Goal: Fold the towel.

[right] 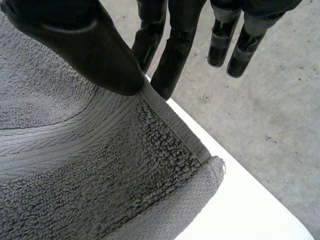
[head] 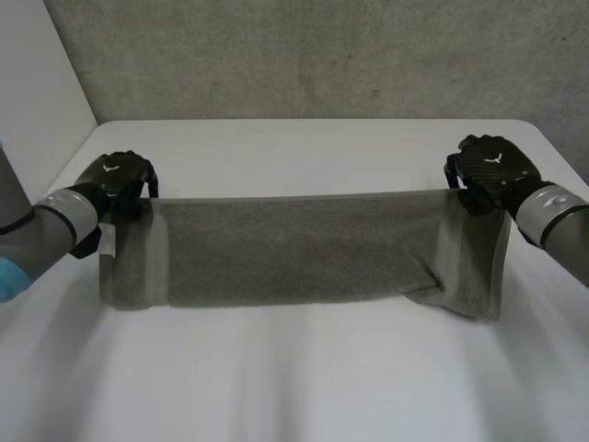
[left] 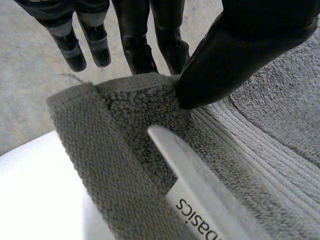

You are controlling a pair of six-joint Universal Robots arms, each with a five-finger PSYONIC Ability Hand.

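Note:
A grey towel (head: 294, 249) hangs stretched between my two hands above the white table (head: 294, 387), its lower edge resting on the table. My left hand (head: 118, 180) pinches the towel's upper left corner (left: 135, 95) between thumb (left: 225, 55) and fingers (left: 150, 45). A white label (left: 200, 200) hangs from the towel just below that corner. My right hand (head: 492, 170) pinches the upper right corner (right: 150, 100) between thumb (right: 85, 45) and fingers (right: 170, 55). The towel's right end (head: 474, 276) droops lower and is creased.
A grey concrete floor shows beyond the table's far edge. Bare white tabletop (head: 304, 147) lies beyond the towel and in front of it.

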